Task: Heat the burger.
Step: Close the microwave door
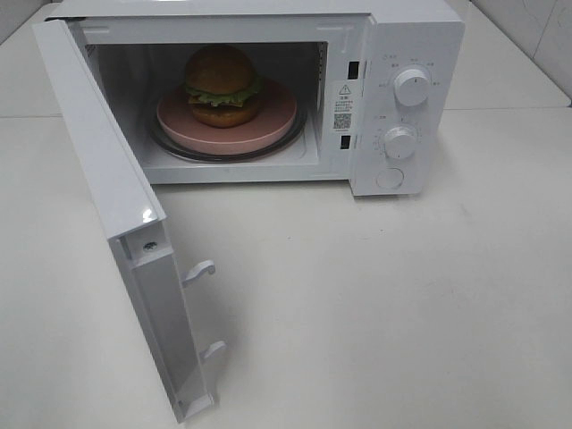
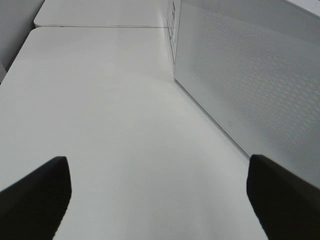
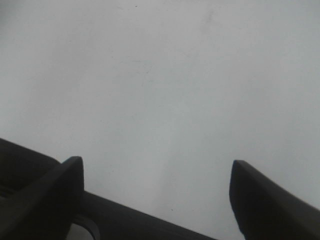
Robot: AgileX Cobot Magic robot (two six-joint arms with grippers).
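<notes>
Exterior high view: white microwave (image 1: 393,54) on the white desk (image 1: 375,304), its door (image 1: 98,152) swung wide open toward the left of the view. The burger (image 1: 222,85) is inside the cavity, upright on the pink plate (image 1: 268,125). The plate sits on the glass turntable (image 1: 179,150), roughly centred. Upper knob (image 1: 411,87) and lower knob (image 1: 399,142) are on the right-hand panel; can't read their settings. No arm or gripper shows in this view.

Left wrist view: left gripper (image 2: 157,167) has its jaws wide apart with nothing between them, only bare desk below. A perforated white panel runs along one side, probably the outer face of the open door. The gripper is near it but not touching. Burger not visible here.

Right wrist view: right gripper (image 3: 156,165) also has its jaws apart and holds nothing. It looks down on plain desk; no microwave or burger in frame.

Progress, judged from this: loading looks done, with the burger on its plate inside and both grippers free. Left to do: shut the door, then turn the knobs to set power and time. The door is not yet shut, so no heating can have started. The left gripper is the one nearer the door, so it is the likely one to push it closed. The right side is closer to the knobs.
</notes>
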